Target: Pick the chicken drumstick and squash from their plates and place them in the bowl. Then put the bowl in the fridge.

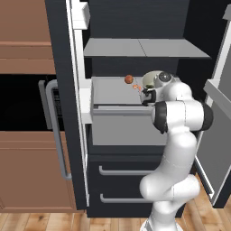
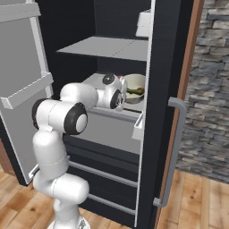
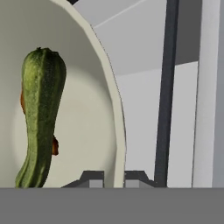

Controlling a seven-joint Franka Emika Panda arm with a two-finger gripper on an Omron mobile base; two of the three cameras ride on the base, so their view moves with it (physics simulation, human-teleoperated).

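The white arm (image 1: 173, 149) rises from its base, bends at a dark elbow joint and reaches forward at roughly mid-height, forearm near level. The wrist is turned so the hand points mostly straight down. In the hand view the gripper (image 3: 114, 178) shows two small dark finger tips (image 3: 92, 178) at the bottom edge, standing close together, one on each side of a thin pale rim, clamped onto it.

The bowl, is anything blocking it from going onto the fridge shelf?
Nothing visible does. The bowl, gripped at its rim by the end effector, is already inside the open fridge over the middle shelf; a small orange-red ball sits beside it.
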